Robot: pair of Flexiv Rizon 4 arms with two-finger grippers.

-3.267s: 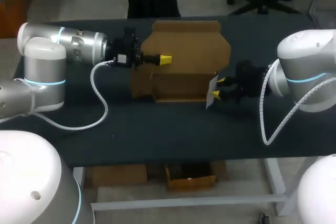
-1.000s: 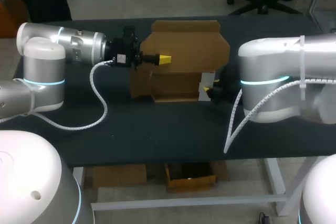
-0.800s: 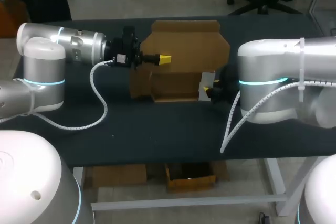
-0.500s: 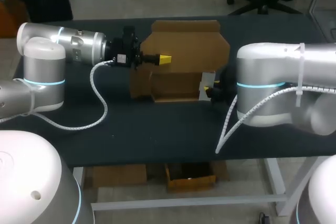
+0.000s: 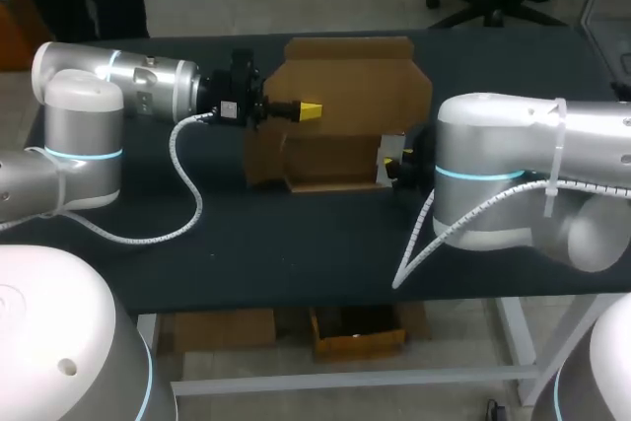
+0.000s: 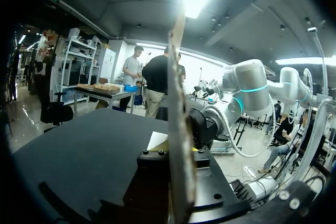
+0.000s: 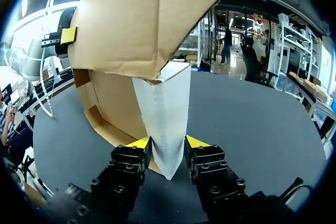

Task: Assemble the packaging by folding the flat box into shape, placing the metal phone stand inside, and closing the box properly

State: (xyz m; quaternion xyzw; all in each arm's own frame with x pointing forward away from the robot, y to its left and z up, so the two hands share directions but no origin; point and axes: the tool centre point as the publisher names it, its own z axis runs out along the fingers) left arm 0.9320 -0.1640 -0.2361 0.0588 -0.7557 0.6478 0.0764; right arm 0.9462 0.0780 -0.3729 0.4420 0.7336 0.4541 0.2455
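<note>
l end effector pinches box – r, its white end flap

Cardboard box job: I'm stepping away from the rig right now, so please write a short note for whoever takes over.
Left jaws: shut on the raised lid panel of the brown cardboard box.
Right jaws: part open around a white end flap, upright at the box's right end, under a flap.
Box: on the black table, end flaps still being folded, lid open.
Under way: shaping the box.
To do: finish folding the box, phone stand into the tray, lid closed. No bare metal stand is visible.
</note>
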